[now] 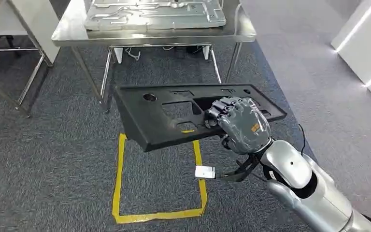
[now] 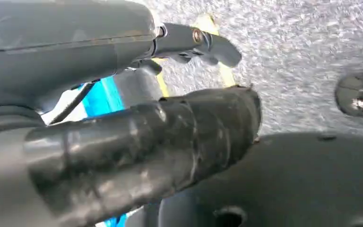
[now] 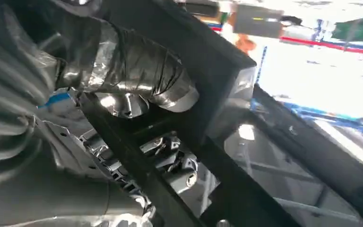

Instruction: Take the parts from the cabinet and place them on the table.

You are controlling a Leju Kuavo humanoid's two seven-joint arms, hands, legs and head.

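The step in hand looks like carrying the black panel [image 1: 174,113] to the steel table [image 1: 72,31] ahead: keep it level and lift its far edge above the tabletop before setting it down beside the grey metal sheet [image 1: 154,13] already lying there (the panel is long and held near the middle, so it may tip). The right hand [image 1: 239,123] grips the panel, fingers curled through a cutout. The left hand [image 2: 123,142] touches nothing; how far it is open I cannot tell.
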